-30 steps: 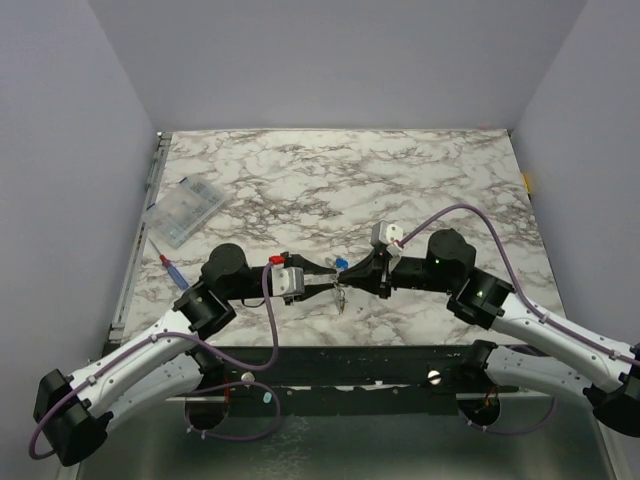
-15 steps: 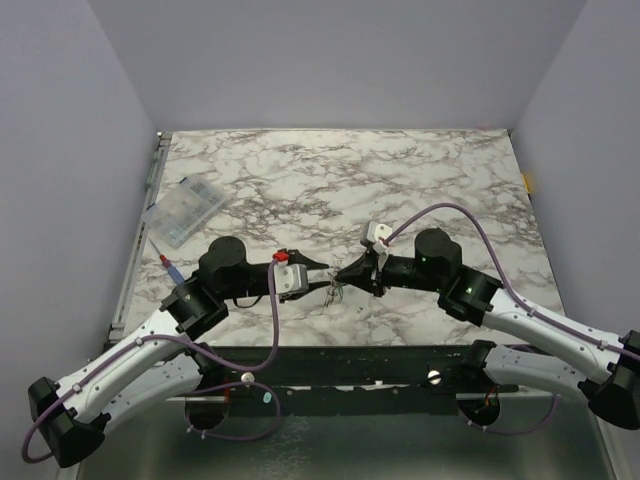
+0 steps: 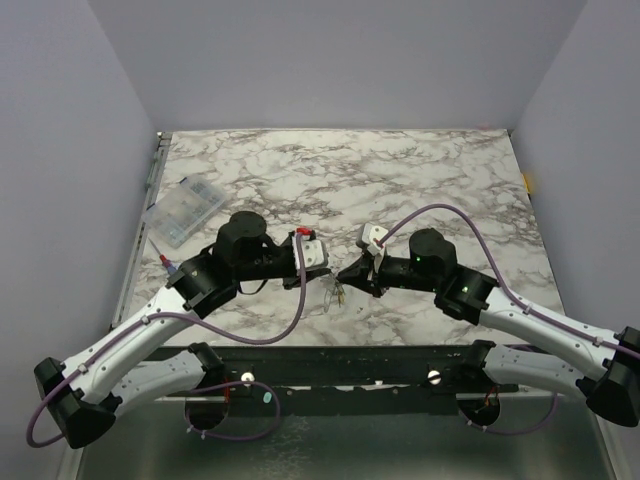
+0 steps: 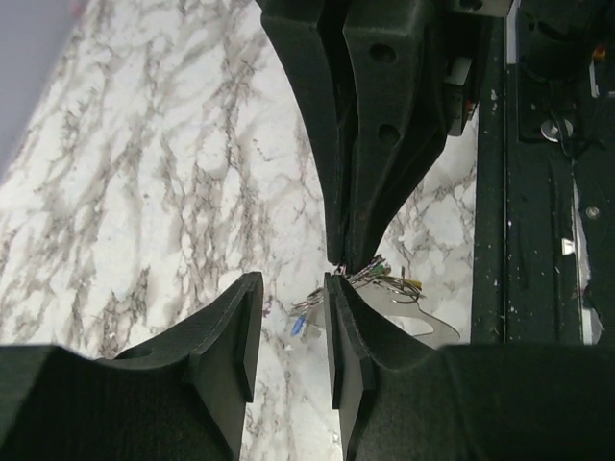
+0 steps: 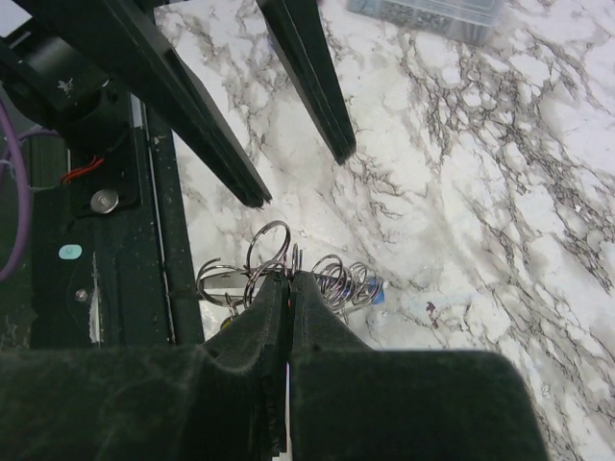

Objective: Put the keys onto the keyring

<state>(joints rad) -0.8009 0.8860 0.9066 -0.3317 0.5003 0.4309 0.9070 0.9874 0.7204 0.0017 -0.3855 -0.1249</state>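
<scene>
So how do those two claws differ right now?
The left gripper has its jaws apart and holds nothing, while the right gripper is pinched shut on the keyring. The left gripper reaches in from the left side, the right gripper from the right, so the two face each other. Both are dark two-finger claws, and their tips almost meet at the bunch of wire loops.

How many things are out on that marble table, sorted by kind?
Grippers: 2 (left gripper, right gripper)
Bunch of rings and keys: 1
Clear box: 1
Red-tipped tool, partly hidden: 1
Total: 5
</scene>
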